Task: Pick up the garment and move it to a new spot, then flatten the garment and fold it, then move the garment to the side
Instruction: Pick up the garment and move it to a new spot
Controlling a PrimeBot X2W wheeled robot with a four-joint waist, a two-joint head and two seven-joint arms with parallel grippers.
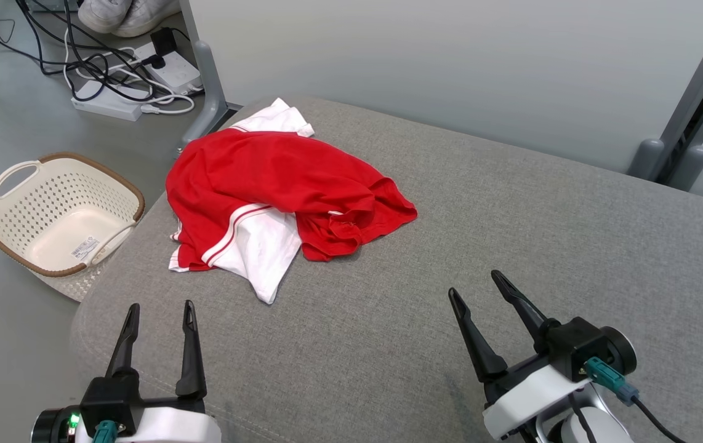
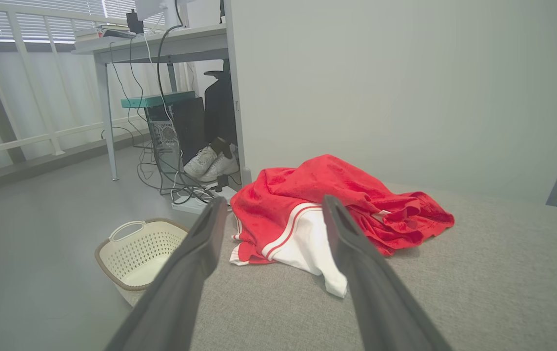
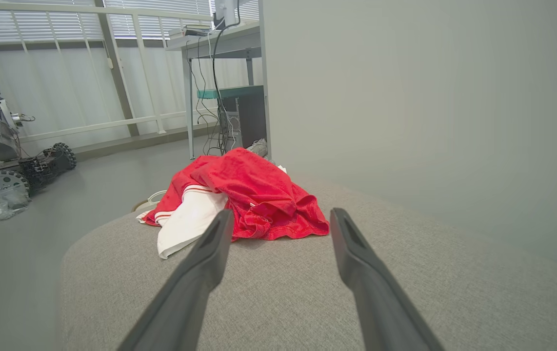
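Note:
A crumpled red garment [image 1: 277,178] with white sleeves and red-striped trim lies bunched near the far left corner of the grey cushioned surface [image 1: 450,258]. It also shows ahead of the fingers in the left wrist view as the same garment [image 2: 337,195] and in the right wrist view [image 3: 249,195]. My left gripper [image 1: 162,312] stands open at the lower left, short of the garment, holding nothing. My right gripper [image 1: 476,284] is open at the lower right, well clear of the cloth, fingers pointing towards it.
A cream perforated laundry basket [image 1: 59,212] sits on the floor left of the surface. Behind it lie power strips with tangled cables [image 1: 124,80] and a pair of white shoes [image 1: 124,13]. A grey partition wall [image 1: 450,61] with metal feet runs along the far edge.

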